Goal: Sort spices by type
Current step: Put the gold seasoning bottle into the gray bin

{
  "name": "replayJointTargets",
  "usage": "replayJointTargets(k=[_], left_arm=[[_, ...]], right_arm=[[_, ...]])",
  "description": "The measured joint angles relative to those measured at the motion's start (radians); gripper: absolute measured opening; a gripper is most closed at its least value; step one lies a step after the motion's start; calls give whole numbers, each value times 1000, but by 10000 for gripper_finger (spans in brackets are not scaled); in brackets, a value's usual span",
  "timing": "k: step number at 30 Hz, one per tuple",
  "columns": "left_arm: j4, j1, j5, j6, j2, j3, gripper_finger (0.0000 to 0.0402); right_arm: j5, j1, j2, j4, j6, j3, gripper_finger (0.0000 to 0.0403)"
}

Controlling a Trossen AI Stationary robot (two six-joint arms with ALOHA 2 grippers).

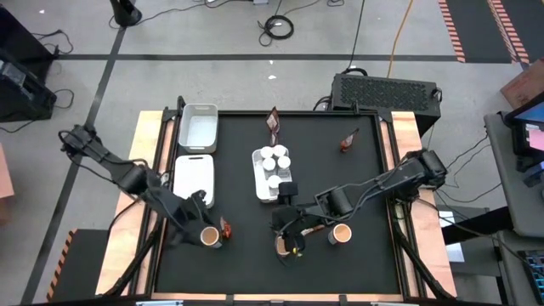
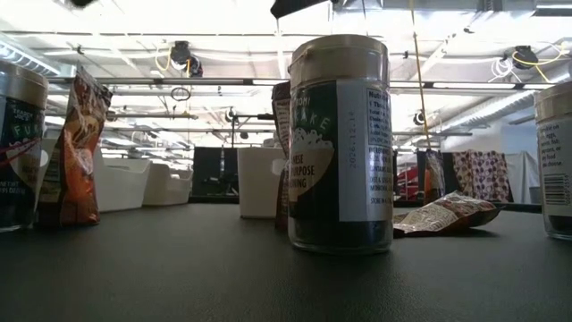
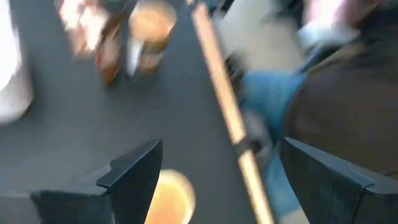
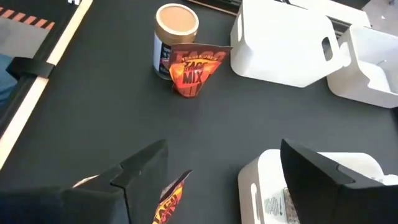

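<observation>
We see the right gripper [image 1: 289, 228] with its fingers spread and nothing between them, low over the black table [image 1: 365, 183], just in front of the white tray of jars [image 1: 263, 189] that we take as our landmark. In the right wrist view its two dark fingers [image 4: 146, 165] frame a reddish packet [image 4: 166, 198] lying right under them, and a corner of the landmark tray [image 4: 261, 177]. Beside that gripper, at the front of the table, stand a yellow-topped tub [image 1: 284, 246] and, further to the right of the tray, another tub [image 1: 342, 233].

The left gripper [image 1: 194, 204] also stands wide, holding nothing, left of the landmark tray and over the near end of an upturned white tray [image 1: 194, 172]. Its wrist view is blurred; we make out its fingers [image 3: 134, 171] and an orange tub top [image 3: 171, 196] below them. In front of it stands a third tub [image 1: 208, 235] with an upright packet [image 1: 225, 228] touching it; the right wrist view shows that pair clearly.

White-capped jars [image 1: 274, 159] fill the landmark tray. Behind it, an upright packet [image 1: 273, 124] stands near the table's far edge, and another packet [image 1: 348, 141] stands well to its right. An empty white bin [image 1: 198, 127] sits at the far left
</observation>
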Motion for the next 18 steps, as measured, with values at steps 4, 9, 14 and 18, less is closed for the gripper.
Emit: replayJointTargets(k=[4, 9, 14, 18], left_arm=[[-80, -4, -19, -55, 73, 6, 327], [-84, -4, 0, -52, 142, 6, 327], [-107, -4, -1, -7, 189, 6, 327], [-84, -4, 7, 1, 210, 6, 327]], right_arm=[[1, -1, 0, 0, 0, 0, 265], [2, -8, 0, 1, -16, 0, 265], [2, -19, 0, 0, -13, 0, 265], [3, -23, 0, 0, -23, 0, 265]])
